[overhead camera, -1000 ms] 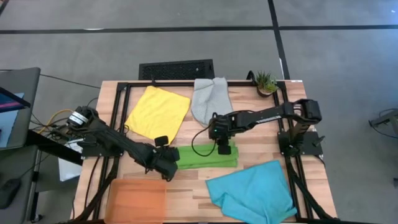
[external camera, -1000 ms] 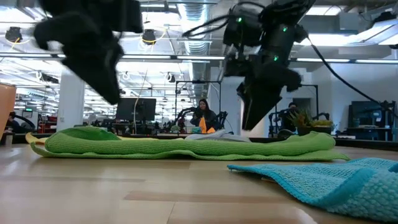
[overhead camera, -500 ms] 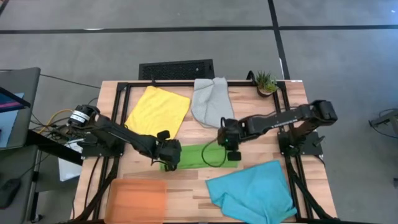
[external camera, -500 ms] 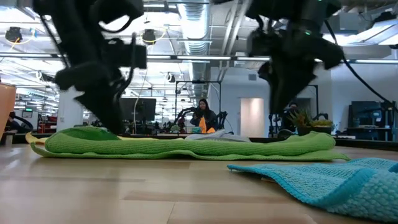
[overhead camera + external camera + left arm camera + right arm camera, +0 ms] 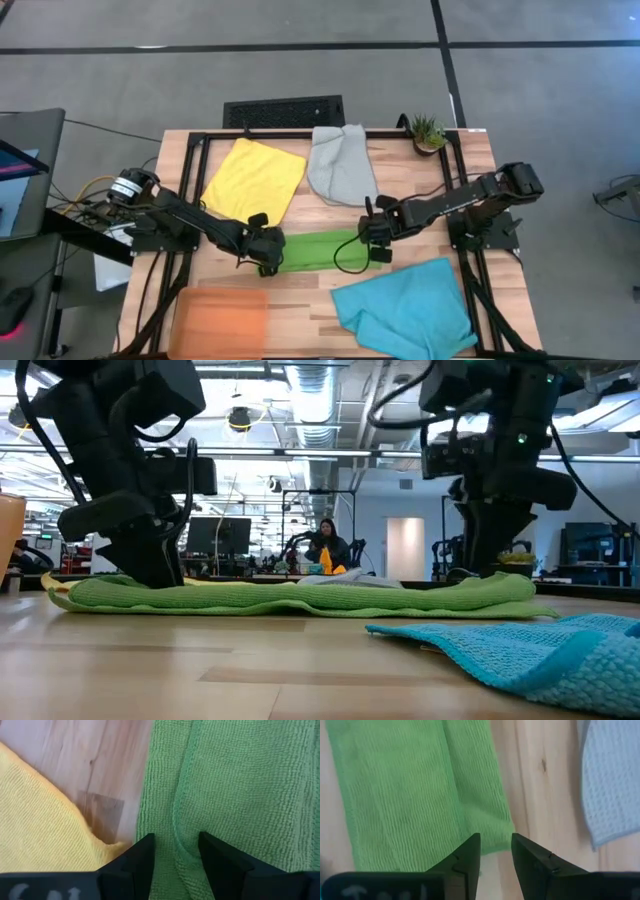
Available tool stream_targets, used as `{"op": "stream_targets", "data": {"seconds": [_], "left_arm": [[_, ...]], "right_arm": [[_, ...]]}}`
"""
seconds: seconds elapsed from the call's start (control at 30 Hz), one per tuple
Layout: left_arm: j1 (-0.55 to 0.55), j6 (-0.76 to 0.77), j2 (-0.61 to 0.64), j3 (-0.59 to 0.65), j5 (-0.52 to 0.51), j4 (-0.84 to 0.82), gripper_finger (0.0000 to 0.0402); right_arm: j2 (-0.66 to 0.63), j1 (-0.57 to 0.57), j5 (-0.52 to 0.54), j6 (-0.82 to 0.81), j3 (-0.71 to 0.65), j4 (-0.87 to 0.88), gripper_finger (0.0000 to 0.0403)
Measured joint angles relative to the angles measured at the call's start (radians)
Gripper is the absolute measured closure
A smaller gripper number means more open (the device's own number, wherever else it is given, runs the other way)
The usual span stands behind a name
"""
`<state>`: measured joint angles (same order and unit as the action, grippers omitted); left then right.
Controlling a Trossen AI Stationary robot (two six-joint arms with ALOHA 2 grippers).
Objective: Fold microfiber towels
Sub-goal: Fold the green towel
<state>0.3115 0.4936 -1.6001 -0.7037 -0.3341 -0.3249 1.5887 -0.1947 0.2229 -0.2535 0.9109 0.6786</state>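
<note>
The green towel (image 5: pixel 320 250) lies folded into a long strip at the table's middle. My left gripper (image 5: pixel 265 250) is down at its left end, fingers a little apart over a folded edge (image 5: pixel 176 820). My right gripper (image 5: pixel 378 240) is at its right end, fingers a little apart over the towel's corner (image 5: pixel 495 832). The yellow towel (image 5: pixel 253 180) and the grey towel (image 5: pixel 340 165) lie flat at the back. The turquoise towel (image 5: pixel 405 305) lies rumpled at the front right. My left gripper comes from above, pointing down, and its fingertips (image 5: pixel 150 572) reach the top of the towel's left end (image 5: pixel 165 815). The fingers stand apart on either side of a hem ridge, and the towel lies flat on the table. My right gripper comes from above, pointing down, at the towel's right end (image 5: pixel 500 582). The fingertips (image 5: pixel 470 847) stand apart over the corner edge; whether they touch the cloth, I cannot tell.
A flat orange tray (image 5: pixel 222 320) lies at the front left. A small potted plant (image 5: pixel 428 130) stands at the back right corner. The yellow towel's corner (image 5: pixel 60 850) lies close beside my left gripper. Bare wood shows between the green towel and the tray.
My left gripper has come down onto the left end of the green towel. My right gripper has gone toward the table's right and near edges, to the towel's right end. The towel has stayed flat and in place.
</note>
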Motion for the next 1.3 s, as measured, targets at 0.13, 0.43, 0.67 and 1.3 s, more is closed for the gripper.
{"op": "stream_targets", "data": {"seconds": [0.13, 0.43, 0.67, 1.3], "left_arm": [[0.000, -0.005, -0.001, 0.002, 0.001, 0.001, 0.0252], [-0.027, -0.052, -0.003, 0.004, 0.011, 0.015, 0.0252], [-0.043, -0.090, -0.004, 0.004, 0.019, 0.014, 0.0252], [-0.043, -0.091, -0.005, 0.005, 0.034, 0.011, 0.0252]], "right_arm": [[0.000, 0.007, -0.018, -0.043, -0.006, 0.009, 0.0271], [0.000, 0.086, -0.067, -0.193, -0.006, 0.029, 0.0274], [-0.045, 0.104, -0.117, -0.212, -0.006, 0.053, 0.0275], [-0.477, 0.112, -0.146, -0.539, -0.317, -0.284, 0.0276]]}}
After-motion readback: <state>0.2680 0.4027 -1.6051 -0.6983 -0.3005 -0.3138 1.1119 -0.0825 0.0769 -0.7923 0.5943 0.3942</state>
